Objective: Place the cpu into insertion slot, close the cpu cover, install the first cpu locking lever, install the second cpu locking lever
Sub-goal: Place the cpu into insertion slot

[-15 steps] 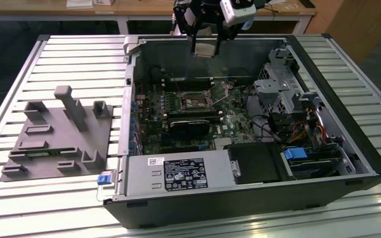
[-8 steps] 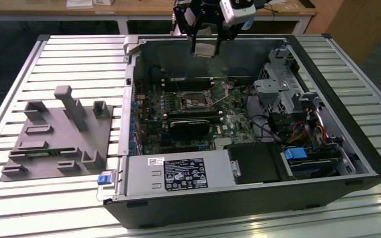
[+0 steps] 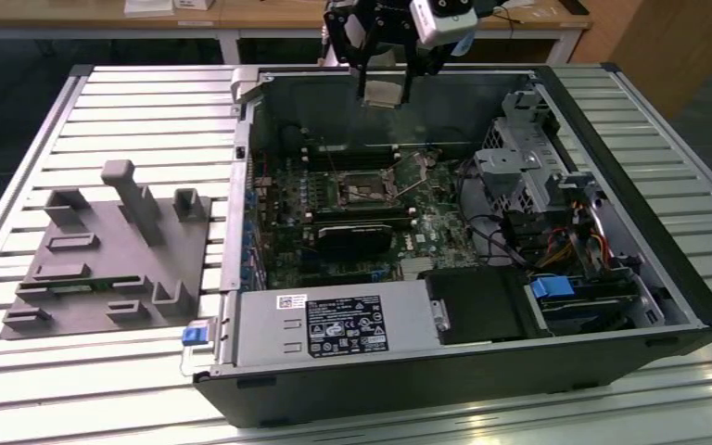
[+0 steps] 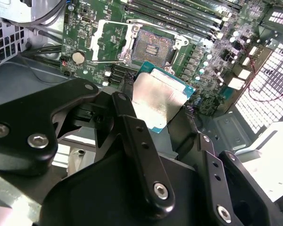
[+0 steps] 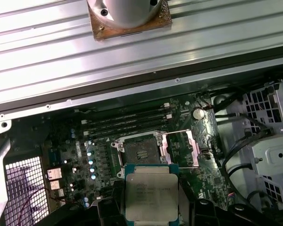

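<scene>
Your claw grips the cpu by its edges, well apart from the insertion slot. It looks light, thin, stiff and easy to hurt.

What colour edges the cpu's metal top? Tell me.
Teal-green, clearest on the cpu in the second wrist view.

In the exterior view we're standing well back, looking down at a slant over the whole open computer case on the slatted table. Both wrist views ride close, aimed down past the chip at the green board; all three share the socket.
</scene>
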Controlling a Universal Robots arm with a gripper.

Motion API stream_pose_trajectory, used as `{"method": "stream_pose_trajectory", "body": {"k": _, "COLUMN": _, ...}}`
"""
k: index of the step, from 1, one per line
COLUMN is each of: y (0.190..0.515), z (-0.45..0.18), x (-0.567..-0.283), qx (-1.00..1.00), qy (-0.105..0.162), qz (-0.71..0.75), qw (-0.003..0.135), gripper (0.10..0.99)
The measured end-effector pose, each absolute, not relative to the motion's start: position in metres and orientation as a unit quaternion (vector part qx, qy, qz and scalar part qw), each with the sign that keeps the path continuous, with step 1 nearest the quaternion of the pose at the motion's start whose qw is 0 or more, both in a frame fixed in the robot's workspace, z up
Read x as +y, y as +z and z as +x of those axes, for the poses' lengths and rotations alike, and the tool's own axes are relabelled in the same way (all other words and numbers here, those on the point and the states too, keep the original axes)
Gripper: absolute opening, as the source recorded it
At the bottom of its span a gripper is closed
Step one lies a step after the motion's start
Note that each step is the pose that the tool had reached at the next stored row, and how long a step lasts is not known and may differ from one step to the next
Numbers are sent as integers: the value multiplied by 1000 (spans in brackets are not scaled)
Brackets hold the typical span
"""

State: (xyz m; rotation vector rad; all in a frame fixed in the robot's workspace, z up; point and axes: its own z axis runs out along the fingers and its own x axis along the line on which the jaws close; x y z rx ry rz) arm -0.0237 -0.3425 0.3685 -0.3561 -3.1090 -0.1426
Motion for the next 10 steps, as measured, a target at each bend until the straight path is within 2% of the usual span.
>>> {"method": "stream_pose_trajectory", "body": {"k": 10, "y": 368, "z": -24, "x": -342, "qx": -992, "qy": -46, "qz": -120, "qw": 4, "gripper": 537}}
